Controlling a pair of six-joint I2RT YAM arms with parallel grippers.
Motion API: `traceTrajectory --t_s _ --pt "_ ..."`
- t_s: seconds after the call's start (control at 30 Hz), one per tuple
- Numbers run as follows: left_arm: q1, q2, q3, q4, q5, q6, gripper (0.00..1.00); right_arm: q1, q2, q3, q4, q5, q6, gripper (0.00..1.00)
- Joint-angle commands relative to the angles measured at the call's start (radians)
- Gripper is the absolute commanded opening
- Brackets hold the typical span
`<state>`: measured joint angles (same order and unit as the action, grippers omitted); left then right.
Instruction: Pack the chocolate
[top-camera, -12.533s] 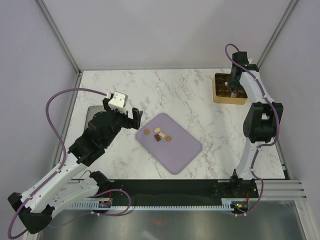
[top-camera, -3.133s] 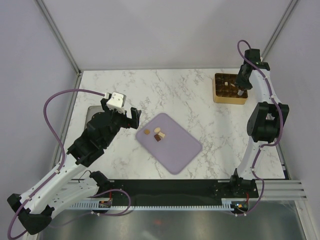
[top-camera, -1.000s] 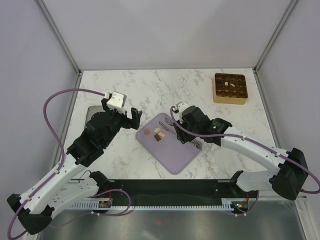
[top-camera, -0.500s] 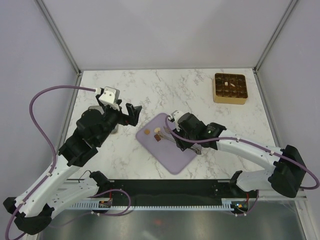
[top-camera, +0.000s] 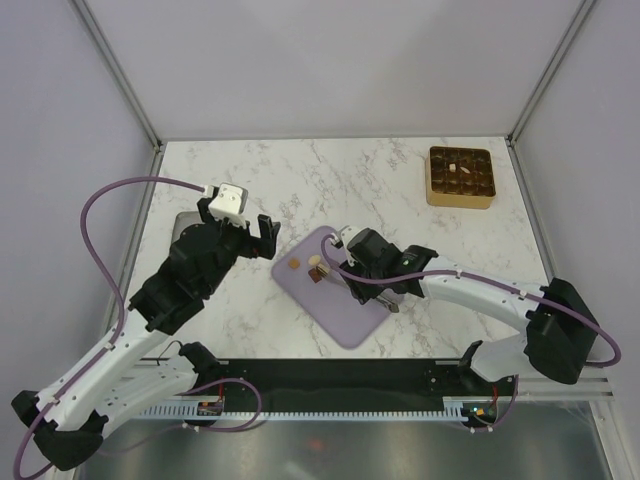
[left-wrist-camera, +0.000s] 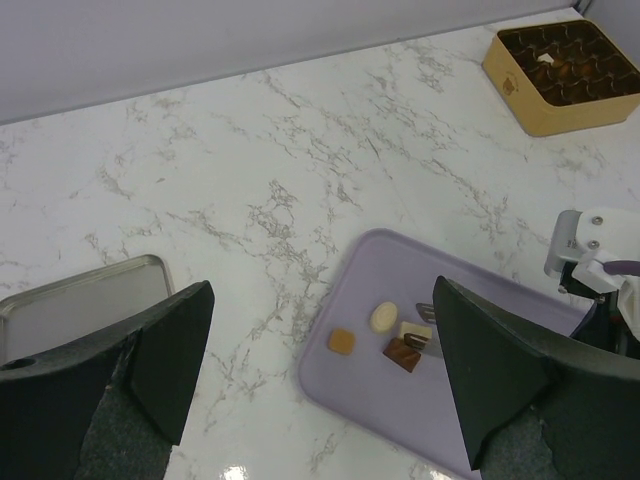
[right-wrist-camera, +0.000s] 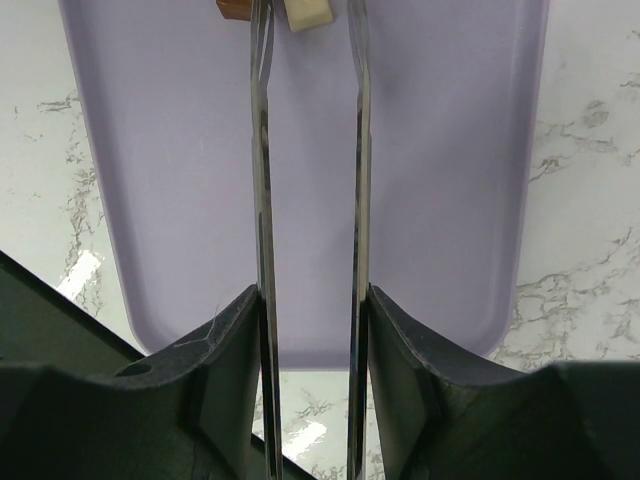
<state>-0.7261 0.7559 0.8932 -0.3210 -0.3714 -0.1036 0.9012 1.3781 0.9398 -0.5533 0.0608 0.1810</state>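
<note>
Several chocolates lie on the lilac mat (top-camera: 345, 295): a tan square (top-camera: 294, 265), a round cream one (top-camera: 314, 261), a cream square (top-camera: 323, 269) and a dark brown piece (top-camera: 315, 278). My right gripper (top-camera: 330, 268) is low over the mat, open, with its thin metal blades on either side of the cream square (right-wrist-camera: 307, 12) without touching it. The brown piece (right-wrist-camera: 232, 8) lies just outside the left blade. My left gripper (top-camera: 255, 232) hovers open and empty left of the mat. The left wrist view shows the same pieces, the cream square (left-wrist-camera: 415, 331) among them.
The gold grid tray (top-camera: 460, 177) stands at the back right with several pieces in it; it also shows in the left wrist view (left-wrist-camera: 560, 65). A flat silver tray (left-wrist-camera: 80, 310) lies at the left under my left arm. Frame posts stand at the back corners.
My right gripper has moved left across the mat until its blades flank the cream square. My left arm swung left and back again. One tan chocolate has gone from the mat.
</note>
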Motion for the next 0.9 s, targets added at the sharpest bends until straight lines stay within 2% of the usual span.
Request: traceTrajectory --t_s 0.0,0.23,0.47,0.6,0.87 --pt "-0.003 -0.018 -0.004 0.031 -0.035 0.036 0.98 0.005 0.021 0.008 0.059 0.004 -0.009 0.50" --pt "-0.003 -0.013 -0.007 0.031 -0.035 0.042 0.98 0.005 0.055 0.027 0.056 -0.007 -0.003 0.44" --pt "-0.001 -0.013 -0.008 0.033 -0.037 0.044 0.98 0.007 0.047 0.060 -0.048 0.063 0.002 0.37" --pt "-0.003 -0.012 -0.013 0.034 -0.041 0.048 0.98 0.005 0.036 0.079 -0.083 0.142 0.014 0.37" --pt "-0.003 -0.013 -0.014 0.036 -0.047 0.051 0.98 -0.018 0.024 0.158 -0.131 0.149 0.043 0.37"
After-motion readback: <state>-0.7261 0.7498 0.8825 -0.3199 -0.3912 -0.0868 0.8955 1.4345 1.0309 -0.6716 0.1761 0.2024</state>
